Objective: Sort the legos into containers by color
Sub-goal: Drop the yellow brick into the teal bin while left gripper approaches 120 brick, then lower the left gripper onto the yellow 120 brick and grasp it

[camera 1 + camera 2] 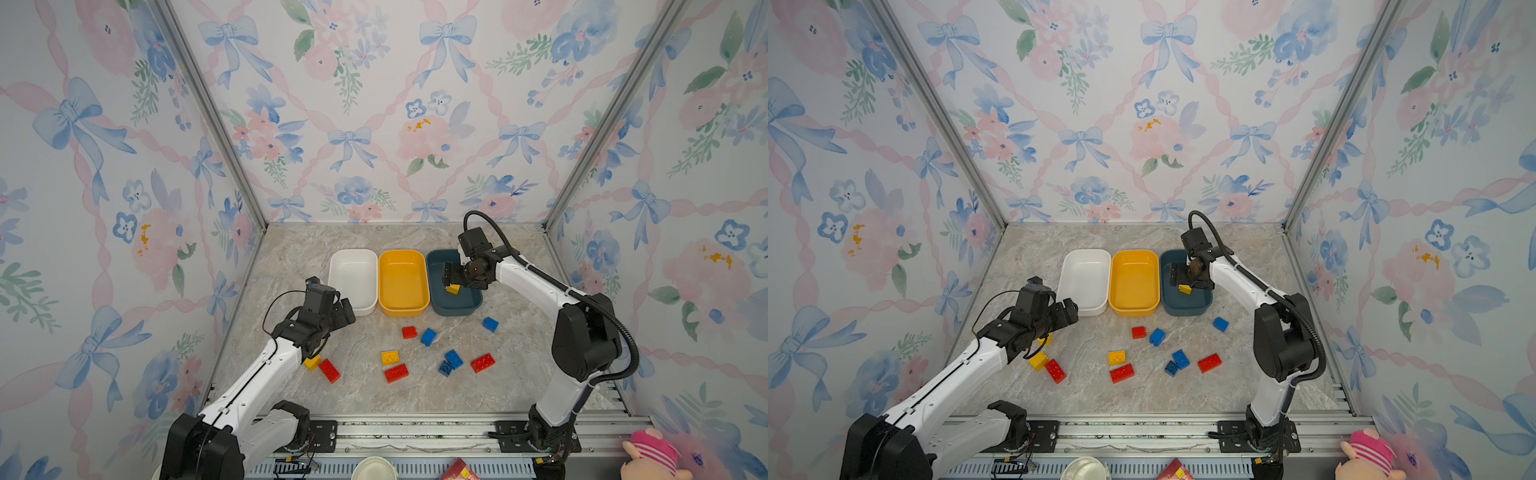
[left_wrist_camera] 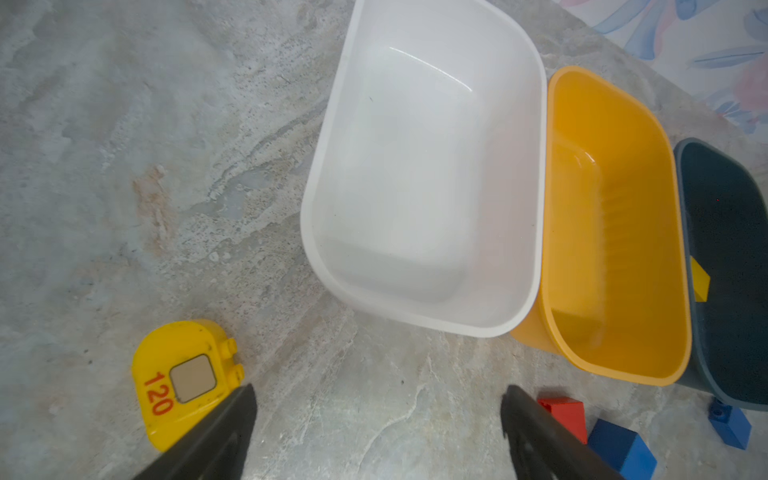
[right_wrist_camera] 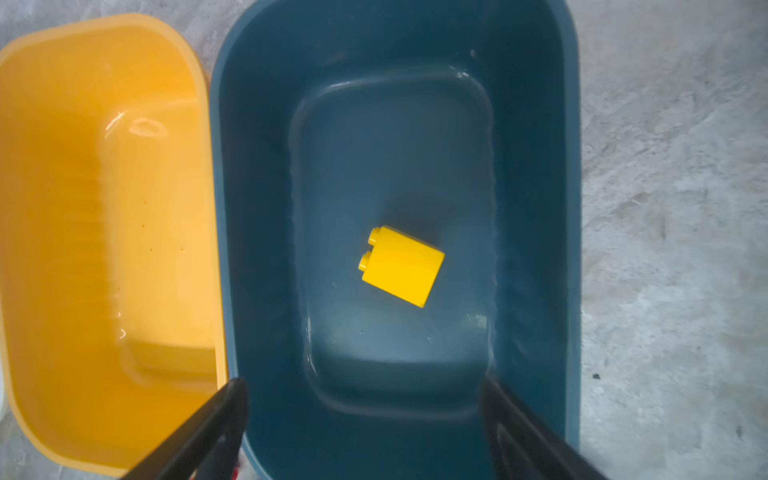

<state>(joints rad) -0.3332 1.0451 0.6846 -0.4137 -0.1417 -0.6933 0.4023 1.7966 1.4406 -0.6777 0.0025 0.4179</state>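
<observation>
Hanging over the dark teal tub, the right claw stands wide with nothing between its fingers. A yellow brick lies below it inside that tub, tipped on its side with its studs pointing sideways, clear of both fingers. It looks to be resting on the tub floor, though from here I can't be sure it has settled.

The three tubs sit in a row at the back of the counter, rim against rim. The white tub is on the left, the yellow tub in the middle and the teal one on the right. The white and yellow tubs show only bare floors.

The left claw is also spread wide and holds nothing, hovering above the counter just in front of the white tub. A curved yellow piece marked 120 lies on the counter right beside one of its fingers. The loose bricks, red, blue and yellow, are scattered over the counter in front of the tubs.
</observation>
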